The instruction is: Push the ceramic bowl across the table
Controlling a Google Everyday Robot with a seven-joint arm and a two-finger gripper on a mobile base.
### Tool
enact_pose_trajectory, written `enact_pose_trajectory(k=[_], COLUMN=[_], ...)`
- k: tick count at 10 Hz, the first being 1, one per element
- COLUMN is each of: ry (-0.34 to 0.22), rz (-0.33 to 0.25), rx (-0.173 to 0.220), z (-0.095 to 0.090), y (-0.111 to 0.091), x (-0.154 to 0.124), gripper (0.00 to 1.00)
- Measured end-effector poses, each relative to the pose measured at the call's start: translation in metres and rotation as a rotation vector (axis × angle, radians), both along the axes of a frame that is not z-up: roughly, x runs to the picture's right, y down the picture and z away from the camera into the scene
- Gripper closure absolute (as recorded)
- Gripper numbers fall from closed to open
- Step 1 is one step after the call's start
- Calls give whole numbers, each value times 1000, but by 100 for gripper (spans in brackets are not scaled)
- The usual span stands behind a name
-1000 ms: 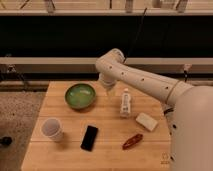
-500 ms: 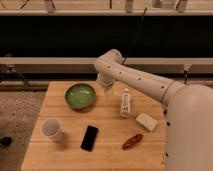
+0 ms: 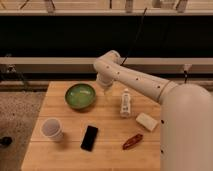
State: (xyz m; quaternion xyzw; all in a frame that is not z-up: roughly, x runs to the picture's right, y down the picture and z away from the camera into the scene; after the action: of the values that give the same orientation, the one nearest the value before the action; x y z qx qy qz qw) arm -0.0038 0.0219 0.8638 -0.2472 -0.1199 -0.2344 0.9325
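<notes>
The green ceramic bowl (image 3: 80, 95) sits on the far left part of the light wooden table (image 3: 107, 152). My gripper (image 3: 105, 91) hangs from the white arm just to the right of the bowl's rim, well above the tabletop. It does not touch the bowl.
A white paper cup (image 3: 51, 129) stands at the front left. A black phone (image 3: 90, 137) lies in front of the bowl. A white bottle (image 3: 125, 102), a pale block (image 3: 147, 121) and a red-brown object (image 3: 132, 141) are to the right. A pale railing runs behind the table.
The arm's forearm has swung slightly; the gripper stays next to the bowl's right rim. The bowl has not visibly moved.
</notes>
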Motion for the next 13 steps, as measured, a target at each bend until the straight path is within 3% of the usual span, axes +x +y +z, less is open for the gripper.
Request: enact_pose_trajectory(k=[7,8,13], ry=[-19,-46,-115], rz=[-12,-28,-77], rx=[-19,-39,-56], z=[20,38,58], y=[7,11,24], x=[-4,-15,-47], gripper=[72,99,100])
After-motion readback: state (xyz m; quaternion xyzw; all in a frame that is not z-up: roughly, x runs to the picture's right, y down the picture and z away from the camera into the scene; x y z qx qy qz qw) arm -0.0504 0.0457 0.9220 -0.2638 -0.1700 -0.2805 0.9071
